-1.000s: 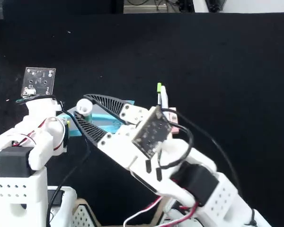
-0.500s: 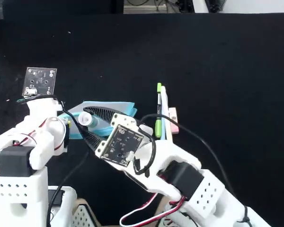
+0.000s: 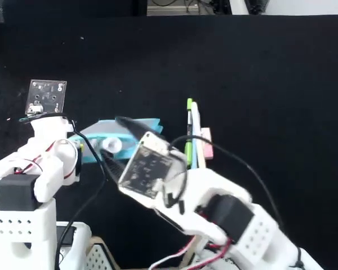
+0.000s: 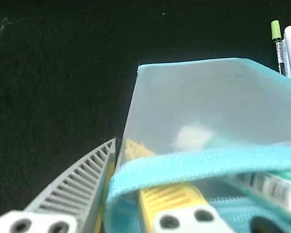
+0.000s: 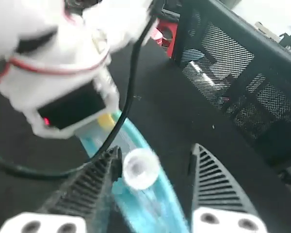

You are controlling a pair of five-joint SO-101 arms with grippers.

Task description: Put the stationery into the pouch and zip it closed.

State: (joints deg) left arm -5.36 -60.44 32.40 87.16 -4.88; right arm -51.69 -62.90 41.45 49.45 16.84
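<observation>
A light-blue mesh pouch (image 3: 132, 125) lies on the black table left of centre. My left gripper (image 4: 121, 144) is shut on its open rim (image 4: 194, 162), yellow finger inside and grey finger outside; it also shows at the pouch's left end (image 3: 81, 147). A white-capped stick (image 3: 110, 144) sits in the pouch mouth, seen through the mesh (image 4: 191, 137). My right gripper (image 5: 155, 150) hangs open over it, the white cap (image 5: 139, 167) close to one finger (image 5: 94, 179). A green pen (image 3: 188, 132), a white pen (image 3: 195, 126) and a pink eraser (image 3: 206, 142) lie right of the pouch.
The left arm's white body (image 3: 36, 169) stands at the near left, a cable (image 3: 93, 194) trailing from it. The right arm's body (image 3: 214, 208) covers the near middle of the table. Black mesh furniture (image 5: 233, 77) stands behind the table.
My right gripper has turned above the pouch, uncovering the pens. The white-capped stick now sits lower, nearer the table's front edge. The left arm holds still.
</observation>
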